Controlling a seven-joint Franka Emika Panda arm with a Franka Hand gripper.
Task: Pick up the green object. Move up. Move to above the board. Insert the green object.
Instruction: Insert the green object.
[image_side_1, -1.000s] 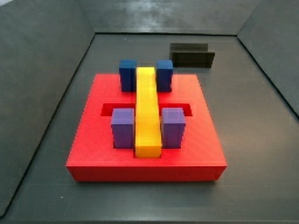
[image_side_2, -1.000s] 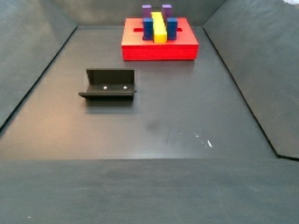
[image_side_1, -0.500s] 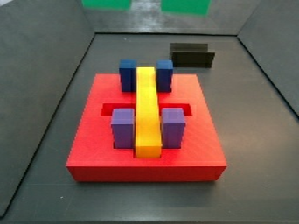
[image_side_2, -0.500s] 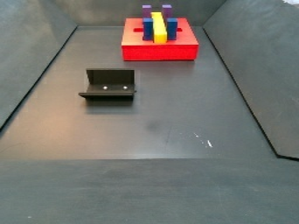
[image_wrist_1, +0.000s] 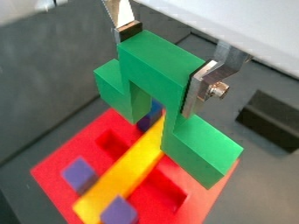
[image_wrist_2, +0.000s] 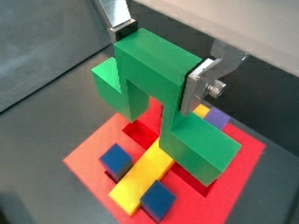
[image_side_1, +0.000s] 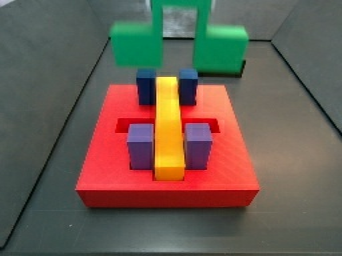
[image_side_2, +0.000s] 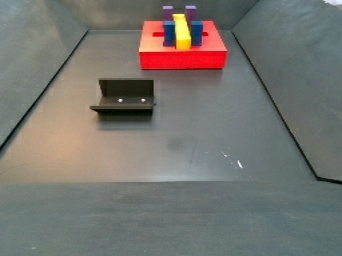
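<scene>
Two silver finger plates of the gripper (image_wrist_1: 167, 59) clamp the green object (image_wrist_1: 163, 109) in a wrist view, one plate against each side of its raised middle block. The piece is bright green and matte, a blocky arch with two square legs hanging downward. Below it lies the board (image_wrist_1: 216, 197), red with square recesses, carrying the yellow bar (image_wrist_1: 126, 178) and purple blocks (image_wrist_1: 79, 173). A dark fixture (image_wrist_1: 271, 120) stands on the grey floor beyond the board.

Wrist view, other camera: the gripper (image_wrist_2: 163, 54) again holds the green object (image_wrist_2: 162, 101) by its middle block, fingers closed on it. The legs hang above the board (image_wrist_2: 93, 157), where the yellow bar (image_wrist_2: 145, 177) runs between blue blocks (image_wrist_2: 115, 160).

Side view from the near end of the board: the green object (image_side_1: 174, 42) hangs in the air above the far end of the board (image_side_1: 168, 186), clear of it, legs down and somewhat blurred. The gripper itself is cut off by the frame's edge. The yellow bar (image_side_1: 168, 118) runs near to far along the board's middle, flanked by blue blocks (image_side_1: 147, 83) at the far end and purple blocks (image_side_1: 140, 146) nearer.

Side view from across the floor: the board (image_side_2: 183, 57) sits far off; the fixture (image_side_2: 124, 98) stands well apart from it, nearer and to the left. Neither gripper nor green piece can be made out here.
</scene>
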